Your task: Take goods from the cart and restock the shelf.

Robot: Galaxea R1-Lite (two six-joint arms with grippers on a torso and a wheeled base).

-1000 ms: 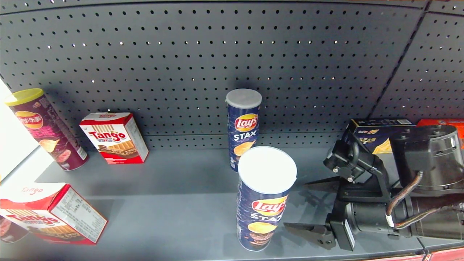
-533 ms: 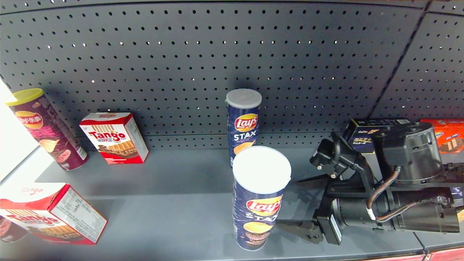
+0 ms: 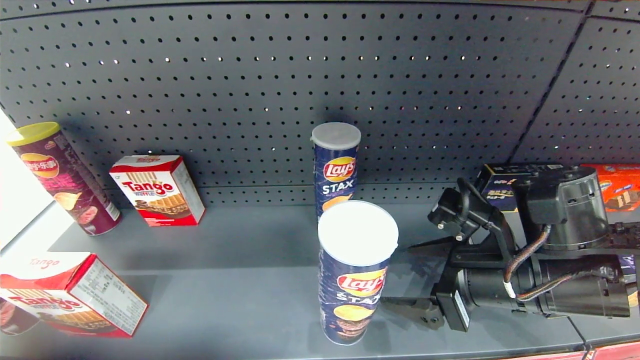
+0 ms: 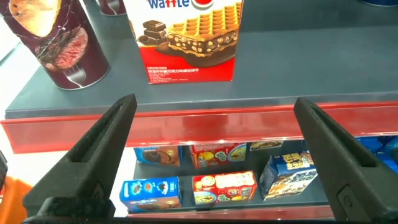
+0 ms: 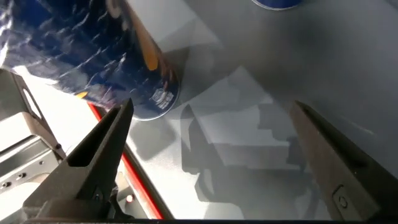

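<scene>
Upright near front of grey metal shelf (image 3: 240, 260): dark-blue cylindrical chip can (image 3: 355, 292), white plastic lid, just before identical can (image 3: 336, 167).

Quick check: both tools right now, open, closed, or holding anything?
Left tool: open, holding nothing.
Right tool: open, holding nothing, beside the near blue cylindrical chip can with white lid.

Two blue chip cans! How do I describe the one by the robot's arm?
Find the grey shelf with the holey wall. Two blue cans stand mid-shelf. Yours is the front can, white-lidded, beside the right gripper; the back can has a grey lid.
</scene>
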